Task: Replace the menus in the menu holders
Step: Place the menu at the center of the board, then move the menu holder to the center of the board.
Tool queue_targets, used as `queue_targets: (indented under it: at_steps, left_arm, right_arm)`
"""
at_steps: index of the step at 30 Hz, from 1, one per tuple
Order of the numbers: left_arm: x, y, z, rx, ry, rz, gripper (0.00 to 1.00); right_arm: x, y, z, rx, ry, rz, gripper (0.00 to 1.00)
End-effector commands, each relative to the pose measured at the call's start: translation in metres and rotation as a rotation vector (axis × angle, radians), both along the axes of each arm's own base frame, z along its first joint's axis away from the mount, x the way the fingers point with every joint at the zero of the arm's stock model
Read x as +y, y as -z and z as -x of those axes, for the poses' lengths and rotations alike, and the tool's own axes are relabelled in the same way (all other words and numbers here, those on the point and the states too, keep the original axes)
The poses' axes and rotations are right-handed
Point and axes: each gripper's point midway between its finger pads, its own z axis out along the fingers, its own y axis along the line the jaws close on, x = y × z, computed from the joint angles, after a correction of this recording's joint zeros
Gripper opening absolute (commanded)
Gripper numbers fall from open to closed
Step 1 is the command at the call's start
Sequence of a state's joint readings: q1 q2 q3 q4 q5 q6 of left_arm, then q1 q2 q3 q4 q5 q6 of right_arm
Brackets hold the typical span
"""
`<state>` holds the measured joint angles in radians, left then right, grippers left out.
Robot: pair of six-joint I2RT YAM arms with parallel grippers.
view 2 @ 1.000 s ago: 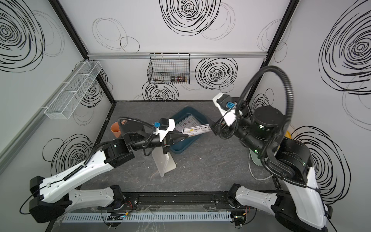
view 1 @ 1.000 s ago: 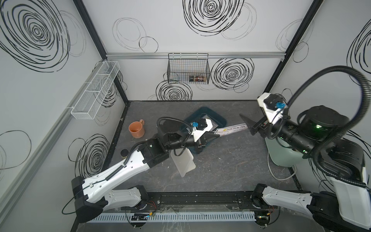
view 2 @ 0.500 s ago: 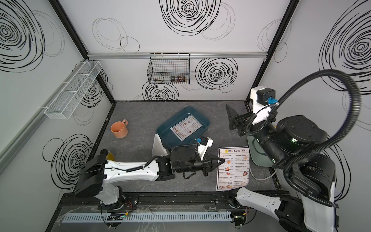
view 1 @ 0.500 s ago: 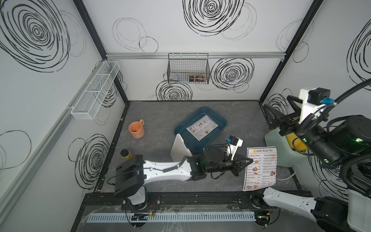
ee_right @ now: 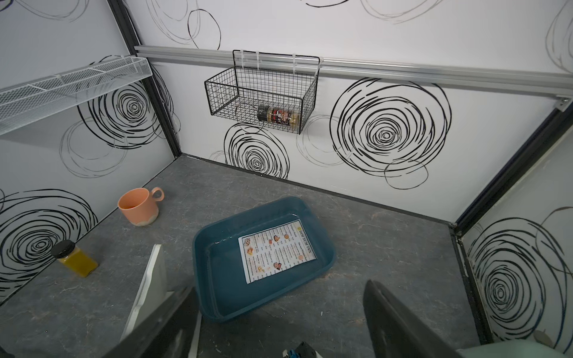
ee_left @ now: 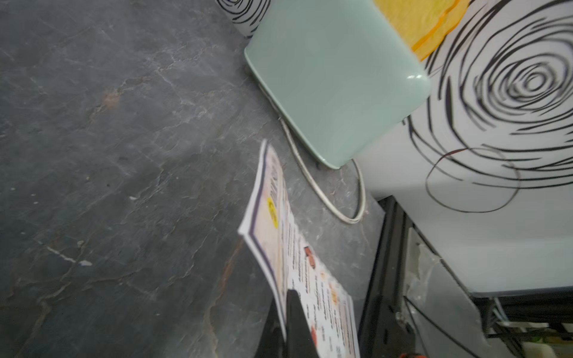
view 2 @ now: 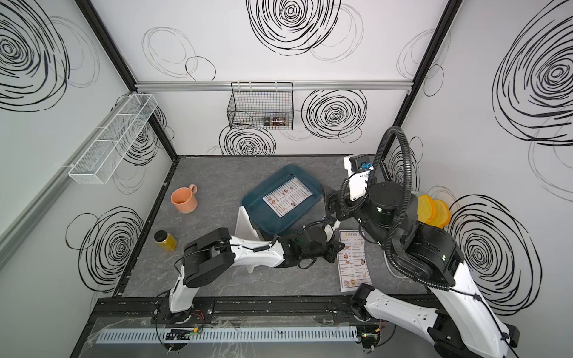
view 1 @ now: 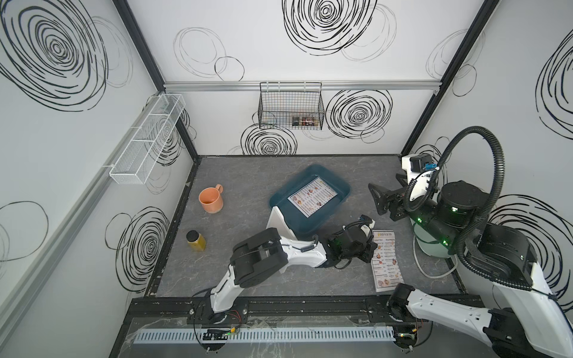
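1. Two menus are in sight. The held menu (view 1: 386, 260) is now at about 4 o'clock on the worktop (view 1: 248, 179), near the front edge. A second ago it was up in the middle, by the menu holder (view 1: 277, 224). The left arm has swung it a long way over.
2. The left tool (ee_left: 286, 310) is clamped tight on one edge of the held menu. I cannot tell if the sheet lies flat on the worktop yet.
3. The right tool (view 1: 387, 190) has its jaws wide apart with nothing between them. A second ago it was close to the held menu's other end. It has stayed at about 3 o'clock and now looks toward the teal tray (view 1: 325, 212).
4. The tray menu (view 1: 312, 200) lies flat inside the teal tray, a bit past the middle toward 1 o'clock. It has not moved.
5. The menu holder stands upright at the tray's 7 o'clock corner, partly behind the left arm. Only its white back shows, so I cannot see if it is empty.
6. I think the old menu is out and is being put aside. Next the left tool should let go. Then the tray menu has to go into the menu holder.
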<state>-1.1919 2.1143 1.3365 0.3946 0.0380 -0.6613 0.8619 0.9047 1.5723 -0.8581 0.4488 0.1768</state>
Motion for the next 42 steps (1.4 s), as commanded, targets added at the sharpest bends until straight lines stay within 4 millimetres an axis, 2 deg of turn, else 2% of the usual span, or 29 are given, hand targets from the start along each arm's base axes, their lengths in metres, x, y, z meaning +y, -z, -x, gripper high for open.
queue_targets:
  at_steps: [1, 5, 9, 13, 15, 17, 21, 23, 28, 30, 32, 35, 36, 38, 42]
  left_arm:
    - [-0.001, 0.005, -0.015, -0.07, -0.029, -0.041, 0.0]
    - [0.004, 0.024, -0.027, -0.092, -0.065, -0.094, 0.0]
    - [0.01, 0.032, -0.037, -0.101, -0.099, -0.117, 0.02]
    - [0.01, 0.025, -0.039, -0.127, -0.108, -0.122, 0.27]
    - [0.011, 0.017, -0.041, -0.153, -0.113, -0.122, 0.43]
    - [0.012, 0.005, -0.042, -0.178, -0.119, -0.115, 0.56]
    - [0.023, -0.027, -0.043, -0.238, -0.146, -0.097, 0.7]
    - [0.033, -0.053, -0.04, -0.267, -0.159, -0.059, 0.8]
    - [0.061, -0.128, -0.007, -0.32, -0.128, 0.108, 0.85]
    - [0.077, -0.158, 0.01, -0.345, -0.111, 0.159, 0.84]
    - [0.105, -0.18, 0.021, -0.342, -0.132, 0.194, 0.82]
    - [0.162, -0.191, 0.021, -0.272, -0.244, 0.214, 0.8]
    - [0.179, -0.188, 0.019, -0.236, -0.285, 0.22, 0.79]
    - [0.22, -0.193, 0.014, -0.174, -0.387, 0.265, 0.77]
    - [0.288, -0.206, -0.003, -0.128, -0.584, 0.282, 0.75]
  right_arm:
    - [0.0, -0.005, 0.002, -0.001, 0.001, -0.06, 0.88]
    - [0.001, 0.0, 0.002, 0.015, 0.001, -0.051, 0.88]
    - [0.0, 0.011, 0.0, 0.043, 0.015, -0.034, 0.88]
    - [-0.004, 0.027, -0.003, 0.084, 0.048, -0.014, 0.88]
    - [-0.005, 0.031, -0.005, 0.1, 0.059, -0.018, 0.88]
    - [-0.007, 0.033, -0.007, 0.108, 0.067, -0.021, 0.88]
    - [-0.013, 0.025, -0.01, 0.101, 0.086, -0.033, 0.88]
    - [-0.017, 0.018, -0.013, 0.089, 0.103, -0.035, 0.87]
    - [-0.016, 0.008, -0.021, 0.088, 0.125, -0.005, 0.86]
    - [-0.007, 0.007, -0.023, 0.094, 0.094, -0.009, 0.87]
    - [0.004, 0.011, -0.025, 0.116, 0.051, -0.005, 0.87]
    - [0.023, 0.025, -0.027, 0.171, -0.023, 0.01, 0.88]
    - [0.03, 0.029, -0.028, 0.19, -0.046, 0.014, 0.88]
    - [0.048, 0.041, -0.028, 0.241, -0.116, 0.026, 0.88]
    - [0.088, 0.065, -0.025, 0.357, -0.269, 0.027, 0.87]
